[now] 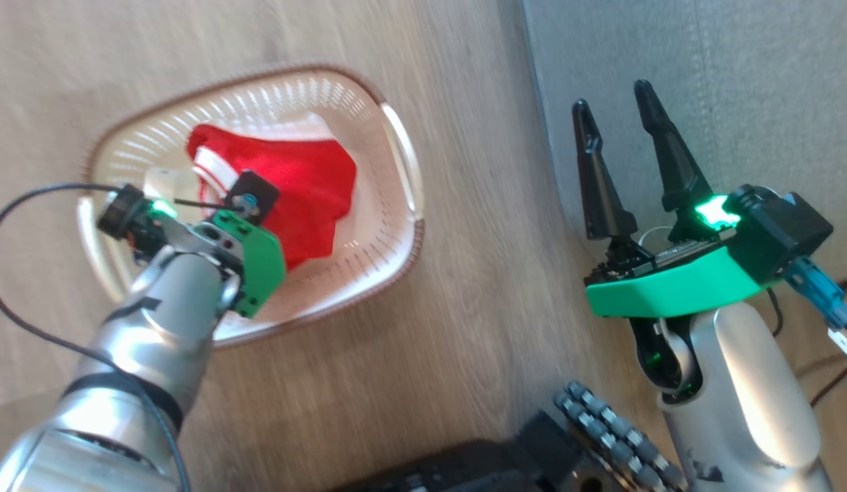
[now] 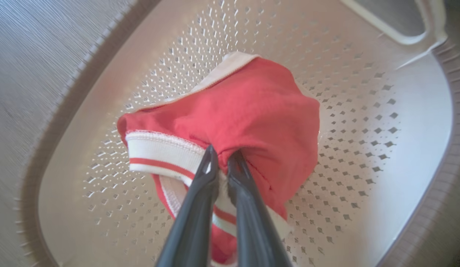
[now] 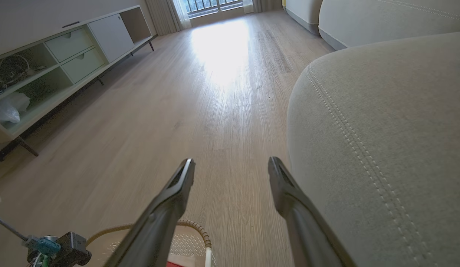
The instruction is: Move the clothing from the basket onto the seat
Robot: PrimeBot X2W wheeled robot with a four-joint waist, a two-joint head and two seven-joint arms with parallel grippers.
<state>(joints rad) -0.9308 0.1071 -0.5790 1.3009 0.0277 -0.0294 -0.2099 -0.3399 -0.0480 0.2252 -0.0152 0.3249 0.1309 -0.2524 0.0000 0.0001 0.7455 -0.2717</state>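
Clothing (image 2: 252,111): crumpled red jersey, white striped trim, in cream basket (image 2: 400,122).

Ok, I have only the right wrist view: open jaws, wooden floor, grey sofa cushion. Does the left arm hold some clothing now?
Observer: Yes. The left gripper has its jaws shut on a red jersey garment with white trim.
Operator: Is it out of the basket?
Observer: No, it is inside the cream perforated plastic basket with brown braided rim.
Operator: Where is the basket?
Observer: On the wooden floor, left of the grey fabric sofa cushion in the head view, not touching it.
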